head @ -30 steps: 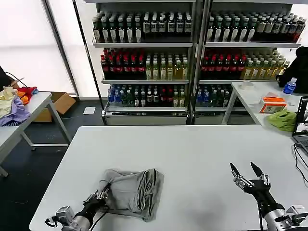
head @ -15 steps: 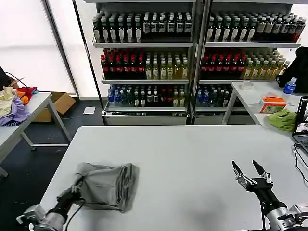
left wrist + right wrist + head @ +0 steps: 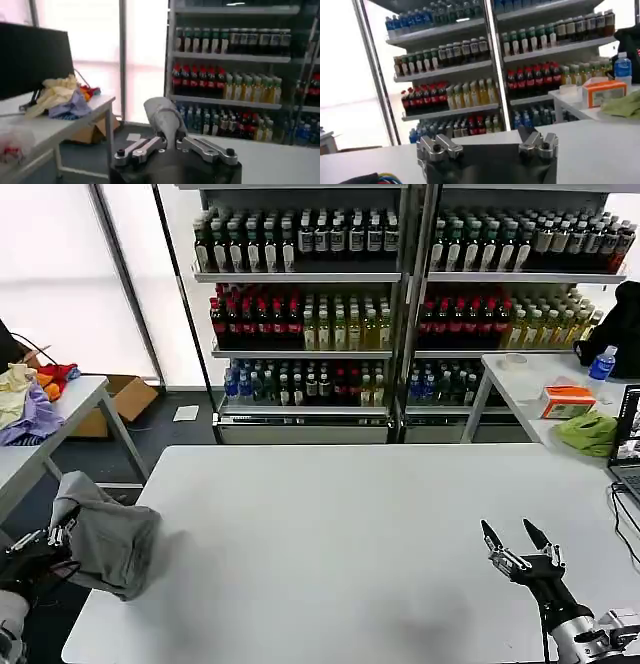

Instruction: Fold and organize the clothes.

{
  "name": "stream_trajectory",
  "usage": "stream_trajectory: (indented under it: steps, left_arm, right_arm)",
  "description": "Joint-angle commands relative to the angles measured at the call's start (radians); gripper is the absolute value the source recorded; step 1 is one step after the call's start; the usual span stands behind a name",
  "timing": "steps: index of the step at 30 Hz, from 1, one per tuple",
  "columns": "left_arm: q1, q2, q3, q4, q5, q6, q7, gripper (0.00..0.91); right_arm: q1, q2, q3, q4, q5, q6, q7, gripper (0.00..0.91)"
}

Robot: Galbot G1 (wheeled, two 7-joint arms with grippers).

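A folded light grey shirt (image 3: 108, 536) hangs past the left edge of the white table (image 3: 360, 524), lifted off the surface. My left gripper (image 3: 52, 536) is shut on its near left side. In the left wrist view the fingers (image 3: 150, 146) pinch a bunched grey fold of the shirt (image 3: 165, 117) that stands up between them. My right gripper (image 3: 518, 546) hovers open over the table's front right part, with nothing between its fingers. The right wrist view shows the right gripper (image 3: 485, 141) with its jaws spread wide.
A side table (image 3: 60, 419) at the left carries lavender, yellow and red garments (image 3: 30, 399). Drink shelves (image 3: 400, 304) stand behind. Another table at the right holds a lime-green cloth (image 3: 588, 432) and an orange box (image 3: 567, 401). A laptop (image 3: 628, 449) sits at the right edge.
My left gripper has carried the grey shirt leftwards from the table's front middle to beyond its left edge. The right gripper has barely moved.
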Motion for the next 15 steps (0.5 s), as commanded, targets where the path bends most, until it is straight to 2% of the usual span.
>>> stream_trajectory:
  steps: [1,5,6,8,9,11,13,14,15]
  left_arm:
    - [-0.009,0.087,0.187,-0.116,0.204,0.001,-0.036,0.000]
    - [-0.071,0.059,0.551,-0.107,0.417,0.009,-0.085,0.000]
    - [-0.085,0.047,0.688,-0.084,0.461,0.023,-0.094,0.000]
    - [-0.147,0.031,0.809,-0.041,0.524,0.054,-0.111,0.000]
    - [-0.240,0.015,0.913,-0.013,0.530,0.072,-0.133,0.000]
    - [-0.325,-0.004,1.006,0.035,0.518,0.098,-0.160,0.010]
    - [-0.436,-0.044,1.100,0.079,0.461,0.113,-0.205,0.020]
    - [-0.480,-0.071,1.149,0.098,0.425,0.116,-0.235,0.060]
    - [-0.530,-0.117,1.193,0.111,0.374,0.117,-0.270,0.302]
  right_arm:
    - [-0.004,0.007,0.004,-0.001,-0.050,0.031,-0.003,0.907]
    - [-0.014,0.023,-0.004,0.029,-0.053,0.025,0.001,0.907]
    - [-0.017,0.029,-0.009,0.045,-0.050,0.020,0.004,0.907]
    - [-0.034,0.042,-0.021,0.089,-0.049,0.006,0.007,0.907]
    - [-0.038,0.045,-0.028,0.098,-0.049,0.002,0.008,0.907]
    - [-0.055,0.056,-0.051,0.133,-0.050,-0.020,0.018,0.907]
    - [-0.066,0.067,-0.098,0.168,-0.074,-0.070,0.060,0.907]
    - [-0.067,0.073,-0.114,0.177,-0.091,-0.099,0.081,0.907]
    - [-0.066,0.077,-0.127,0.183,-0.105,-0.115,0.099,0.907]
